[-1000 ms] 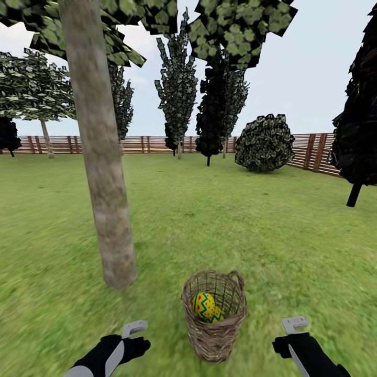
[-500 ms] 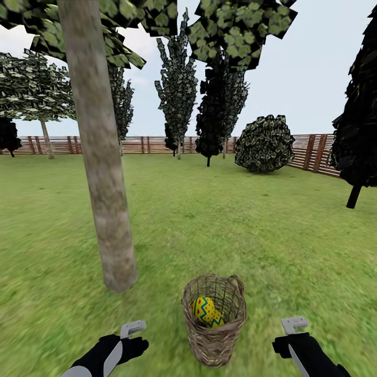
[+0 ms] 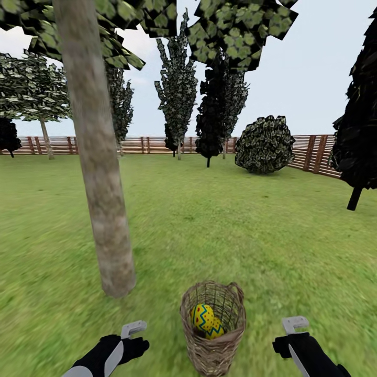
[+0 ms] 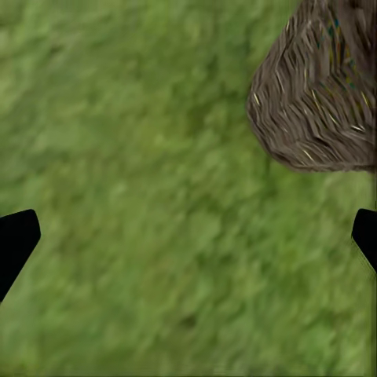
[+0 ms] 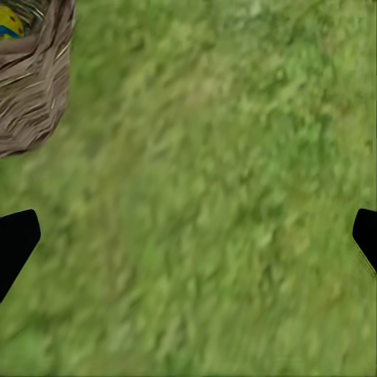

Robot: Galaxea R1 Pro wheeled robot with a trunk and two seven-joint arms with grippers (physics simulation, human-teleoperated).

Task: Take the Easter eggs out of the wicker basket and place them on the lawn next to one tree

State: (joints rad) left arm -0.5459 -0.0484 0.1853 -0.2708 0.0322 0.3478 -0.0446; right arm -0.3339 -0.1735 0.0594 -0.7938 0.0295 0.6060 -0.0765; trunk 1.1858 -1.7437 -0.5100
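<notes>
The brown wicker basket stands on the lawn low in the head view, between my two arms. Yellow Easter eggs with red dots and blue-green zigzags lie inside it; I make out two, and any more are hidden. The tree with its thick mottled trunk rises just left of and behind the basket. My left gripper is open over bare grass, with the basket off to one side. My right gripper is open over grass too, with the basket and an egg at the frame's corner.
A round bush and dark narrow trees stand far back before the slatted wooden fence. Another dark tree is at the right. Open grass stretches between the basket and the fence.
The whole head view has shifted slightly: basket and trunk base sit a little lower and nearer, so the camera has come closer. Both grippers hold the same pose.
</notes>
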